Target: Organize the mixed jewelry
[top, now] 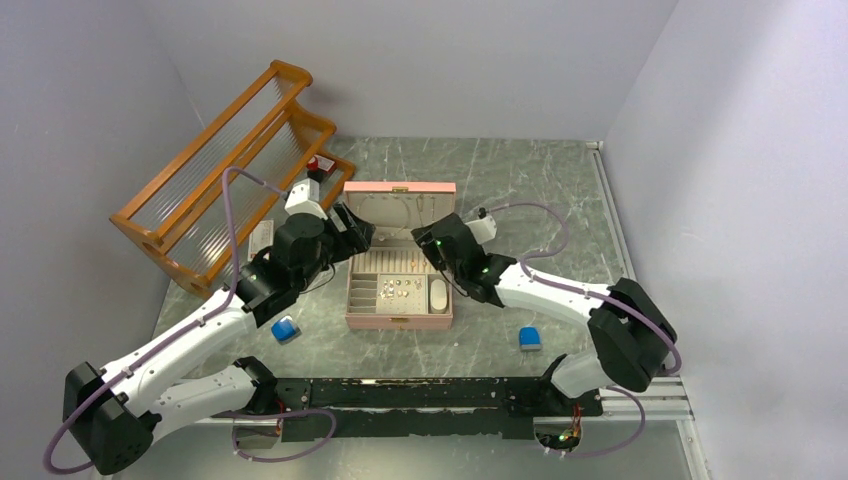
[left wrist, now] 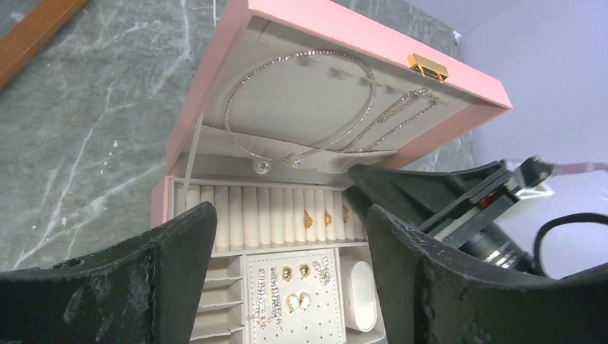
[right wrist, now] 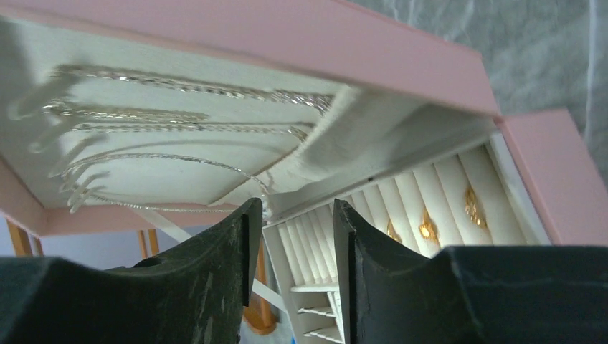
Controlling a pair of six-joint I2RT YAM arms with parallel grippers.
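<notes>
The pink box [top: 399,318] stands open mid-table with its lid upright at the back. In the left wrist view a thin wire hoop [left wrist: 247,84] and fine chains [left wrist: 401,115] hang inside the lid. Gold rings [left wrist: 326,218] sit in the ring rolls and small gold and silver earrings [left wrist: 290,287] on the pad. My left gripper [left wrist: 290,211] is open wide and empty, just left of the lid [top: 355,235]. My right gripper [right wrist: 294,208] is open and empty, its tips under the lid's lower edge beside a chain end [right wrist: 267,206], in front of the lid's right half. The rings show there too [right wrist: 429,228].
A wooden rack [top: 230,160] stands at the back left with a small red and white item [top: 320,168] beside it. Two blue blocks lie near the front, one to the left [top: 285,329] and one to the right [top: 529,339]. A white pillow [top: 438,295] fills the box's right compartment.
</notes>
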